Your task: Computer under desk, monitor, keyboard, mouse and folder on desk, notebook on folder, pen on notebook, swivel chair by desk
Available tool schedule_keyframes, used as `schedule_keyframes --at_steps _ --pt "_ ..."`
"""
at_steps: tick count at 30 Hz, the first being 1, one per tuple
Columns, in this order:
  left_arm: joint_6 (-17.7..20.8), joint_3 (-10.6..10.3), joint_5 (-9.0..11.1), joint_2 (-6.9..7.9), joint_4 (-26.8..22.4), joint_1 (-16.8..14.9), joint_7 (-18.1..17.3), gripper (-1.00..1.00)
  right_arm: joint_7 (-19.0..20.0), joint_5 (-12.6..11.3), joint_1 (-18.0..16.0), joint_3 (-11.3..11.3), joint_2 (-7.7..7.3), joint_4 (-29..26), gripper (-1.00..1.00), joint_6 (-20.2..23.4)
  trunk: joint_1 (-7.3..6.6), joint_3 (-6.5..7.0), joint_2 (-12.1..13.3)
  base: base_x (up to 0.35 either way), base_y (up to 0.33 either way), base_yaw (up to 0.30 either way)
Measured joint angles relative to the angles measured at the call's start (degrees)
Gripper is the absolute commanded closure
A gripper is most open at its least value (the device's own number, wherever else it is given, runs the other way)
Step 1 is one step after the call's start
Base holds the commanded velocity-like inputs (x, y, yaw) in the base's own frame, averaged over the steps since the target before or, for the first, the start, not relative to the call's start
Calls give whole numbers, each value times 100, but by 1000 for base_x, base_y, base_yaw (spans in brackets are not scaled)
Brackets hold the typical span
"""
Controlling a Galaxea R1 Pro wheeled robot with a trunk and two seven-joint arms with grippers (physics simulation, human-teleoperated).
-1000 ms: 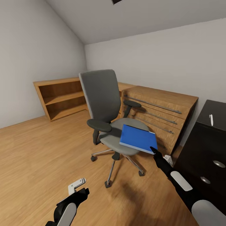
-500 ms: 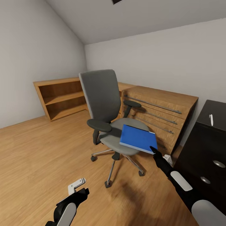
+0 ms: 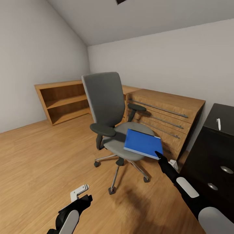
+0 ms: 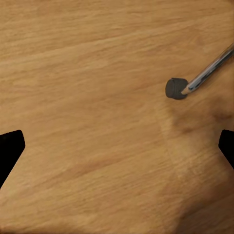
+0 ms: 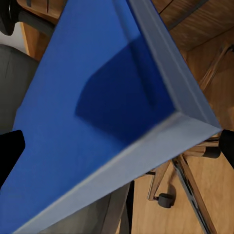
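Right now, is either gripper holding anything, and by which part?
Nothing is held. The right gripper, open, reaches the folder's near corner; the left gripper hangs open over the floor.

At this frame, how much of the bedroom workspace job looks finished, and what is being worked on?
Nothing looks finished yet. The blue folder lies on the swivel chair seat, and the chair stands away from the black desk. In hand: the right end effector is at the folder's near corner, open around its pale edge. A pen lies on the desk. Everything else remains.
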Motion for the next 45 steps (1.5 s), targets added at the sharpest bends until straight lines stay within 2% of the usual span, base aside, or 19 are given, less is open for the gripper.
schedule_keyframes --at_steps 18,19,30,41,45 --pt "2 -1 0 0 5 0 0 -100 0 0 0 0 0 0 -100 -2 0 0 0 45 0 0" --pt "4 -1 0 0 5 -1 0 -100 0 0 0 0 0 0 100 -2 0 0 0 0 0 0" --pt "5 -1 -13 0 2 2 -9 -100 4 52 -1 104 -9 -18 100 -9 0 0 0 0 0 0" --pt "-9 16 -35 0 0 1 -9 -100 -4 58 -1 115 -9 -20 100 -20 0 0 0 0 0 0" --pt "-9 14 -35 0 0 1 -9 -100 -6 62 -1 115 -9 -19 100 -21 -11 88 5 0 0 0"
